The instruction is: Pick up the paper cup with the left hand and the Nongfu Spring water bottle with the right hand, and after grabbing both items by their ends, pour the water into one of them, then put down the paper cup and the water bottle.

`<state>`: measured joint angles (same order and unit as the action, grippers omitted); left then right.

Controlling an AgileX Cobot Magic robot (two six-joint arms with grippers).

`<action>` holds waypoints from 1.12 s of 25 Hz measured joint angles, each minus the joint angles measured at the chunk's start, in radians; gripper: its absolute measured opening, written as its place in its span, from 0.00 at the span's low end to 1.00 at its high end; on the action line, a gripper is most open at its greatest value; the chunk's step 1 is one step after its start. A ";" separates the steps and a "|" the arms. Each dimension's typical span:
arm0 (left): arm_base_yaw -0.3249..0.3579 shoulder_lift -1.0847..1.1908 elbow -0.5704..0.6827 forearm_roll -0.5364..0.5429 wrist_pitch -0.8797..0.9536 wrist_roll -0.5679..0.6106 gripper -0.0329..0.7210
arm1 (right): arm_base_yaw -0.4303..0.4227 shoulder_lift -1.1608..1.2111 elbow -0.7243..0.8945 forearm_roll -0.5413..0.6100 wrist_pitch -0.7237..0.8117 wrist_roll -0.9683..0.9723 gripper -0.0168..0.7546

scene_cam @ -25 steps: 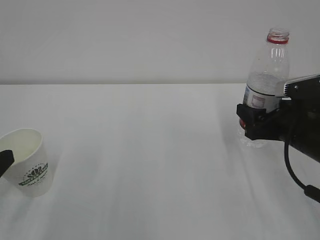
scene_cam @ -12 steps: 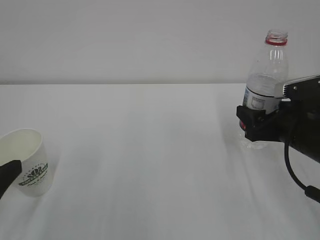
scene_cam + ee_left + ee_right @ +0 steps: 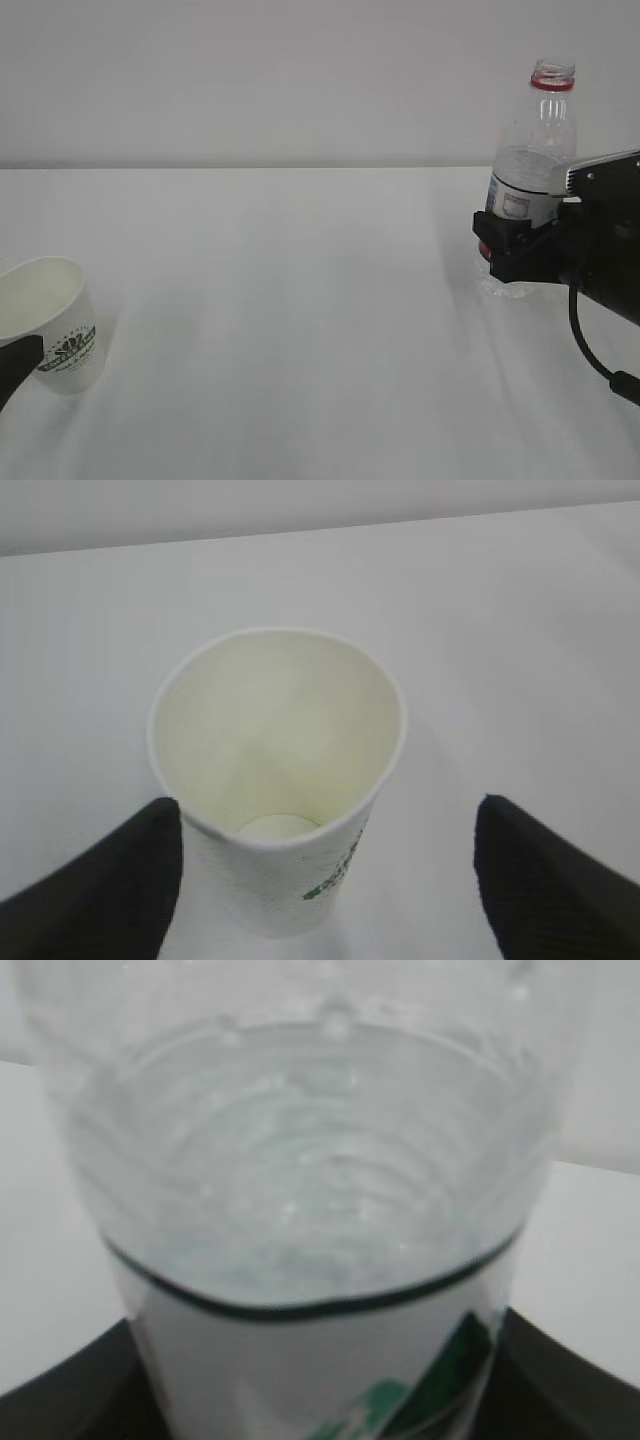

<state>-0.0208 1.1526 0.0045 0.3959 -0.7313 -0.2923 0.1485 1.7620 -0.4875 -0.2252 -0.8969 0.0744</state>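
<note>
The paper cup [image 3: 55, 325] stands upright at the table's near left, white with a green logo; from above its cream inside [image 3: 275, 730] shows. My left gripper [image 3: 325, 880] is open, one black finger [image 3: 105, 880] close to the cup's left wall and the other finger [image 3: 550, 880] well clear on the right. In the exterior view only one fingertip [image 3: 18, 362] shows by the cup. The Nongfu Spring water bottle [image 3: 532, 140] is upright at the right, uncapped, with water [image 3: 300, 1180] inside. My right gripper [image 3: 505, 250] is shut on its labelled lower body [image 3: 320, 1360].
The white table [image 3: 300, 300] stretches between cup and bottle with a plain grey wall behind. The right arm's black body and cable [image 3: 600, 350] hang near the right edge.
My left gripper's jaws have opened wider, and its fingertip has dropped lower beside the cup. The bottle is still upright in the right gripper.
</note>
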 joint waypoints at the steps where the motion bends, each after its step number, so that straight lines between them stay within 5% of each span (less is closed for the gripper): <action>1: 0.000 0.000 0.000 0.000 0.002 0.000 0.95 | 0.000 0.000 0.000 0.000 0.000 0.000 0.70; 11: 0.000 0.049 0.000 0.000 0.005 0.036 0.95 | 0.000 0.000 0.000 0.000 0.000 0.000 0.70; 28: 0.000 0.401 -0.005 -0.092 -0.362 0.121 0.94 | 0.000 0.000 0.000 0.000 0.000 0.000 0.70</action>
<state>-0.0208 1.5533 0.0000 0.3044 -1.0930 -0.1708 0.1485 1.7620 -0.4875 -0.2252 -0.8969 0.0744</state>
